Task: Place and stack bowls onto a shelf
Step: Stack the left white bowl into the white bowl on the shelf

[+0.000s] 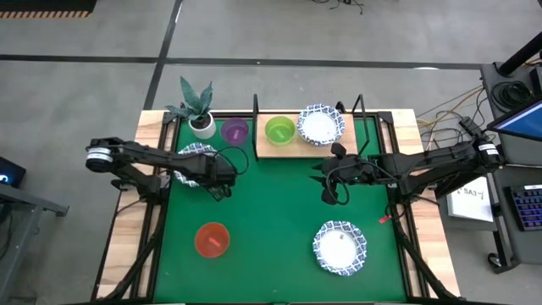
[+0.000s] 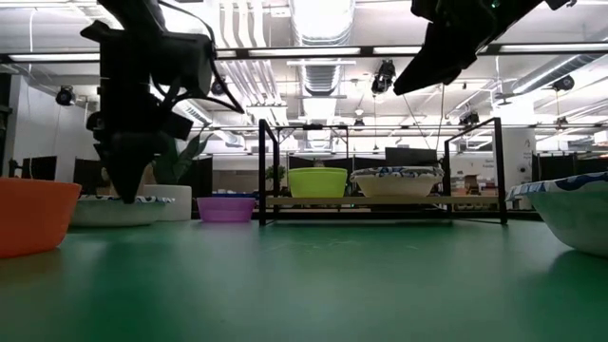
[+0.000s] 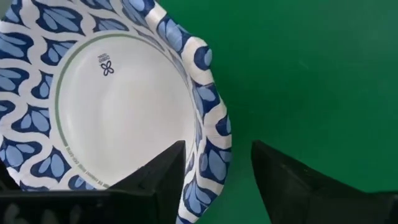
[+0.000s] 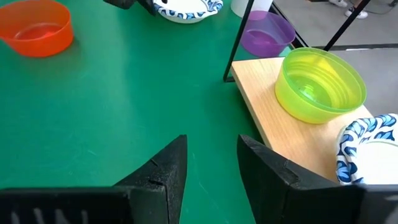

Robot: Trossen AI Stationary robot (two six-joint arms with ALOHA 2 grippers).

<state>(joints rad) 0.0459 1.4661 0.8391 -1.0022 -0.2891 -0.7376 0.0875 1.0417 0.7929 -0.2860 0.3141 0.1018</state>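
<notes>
Green mat [image 1: 271, 220] covers the table, and on it the left gripper [image 1: 222, 180] hangs low over the right rim of a white bowl with blue pattern [image 3: 112, 106]. Its fingers [image 3: 158, 180] are apart, one over the inside of the bowl and one outside the rim, and they hold nothing. The right gripper [image 1: 330, 188] is over bare mat just in front of the shelf [image 1: 284, 148], fingers parted and empty.

Six bowls can be counted, all upright with the opening upward. Three are patterned white: the one under the left gripper, a second [image 1: 320, 124] on the right end of the shelf, a third [image 1: 340, 246] at the front right of the mat. One green bowl [image 1: 279, 130] stands on the shelf beside the second. One purple bowl [image 1: 235, 130] is on the mat left of the shelf, near a potted plant [image 1: 198, 108]. One red bowl [image 1: 212, 239] is at the front left.

The shelf's long axis runs left to right along the far edge.
</notes>
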